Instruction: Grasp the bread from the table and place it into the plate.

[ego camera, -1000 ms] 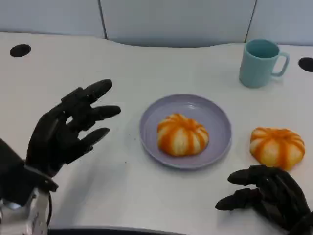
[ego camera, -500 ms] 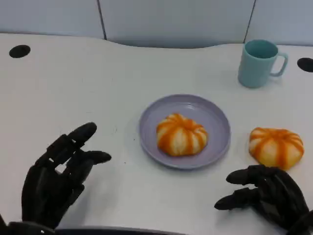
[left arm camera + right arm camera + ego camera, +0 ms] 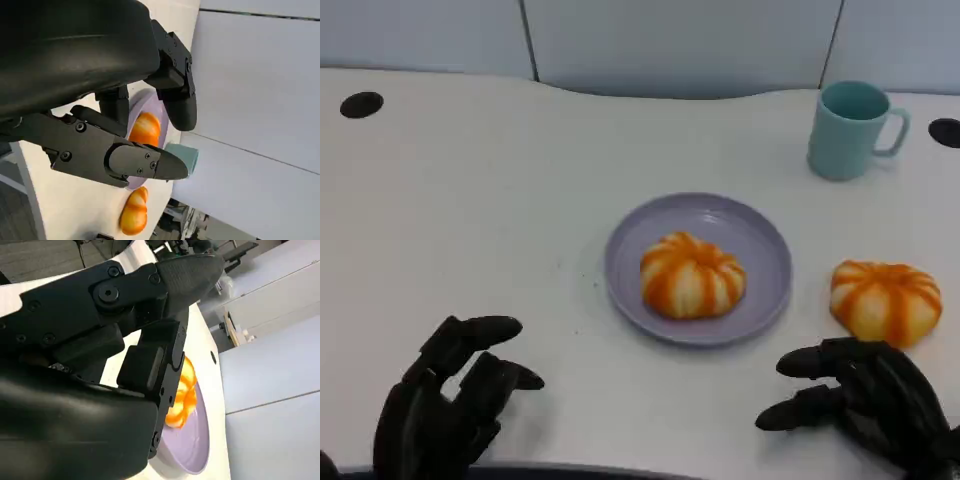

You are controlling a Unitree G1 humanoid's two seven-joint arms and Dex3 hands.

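Down at the near left edge of the white table, the left hand sits low with its fingers loosely spread and nothing in them. It is well apart from any bread, so it looks parked rather than working.

Moving to the middle, the lavender plate already carries one orange-striped bun, resting a little toward its near side. That part of the job reads as done.

Further right, a second orange-striped bun lies on the bare table just beside the plate's rim, not touching it. This one is what is left: it needs lifting and setting down next to its twin.

Near the right edge, the right hand hovers just short of that loose bun, fingers parted and curved forward, holding nothing. It appears to be keeping still rather than reaching in for the grasp, and no contact is made yet.

Up at the far right, a teal mug stands upright, well clear of the action.
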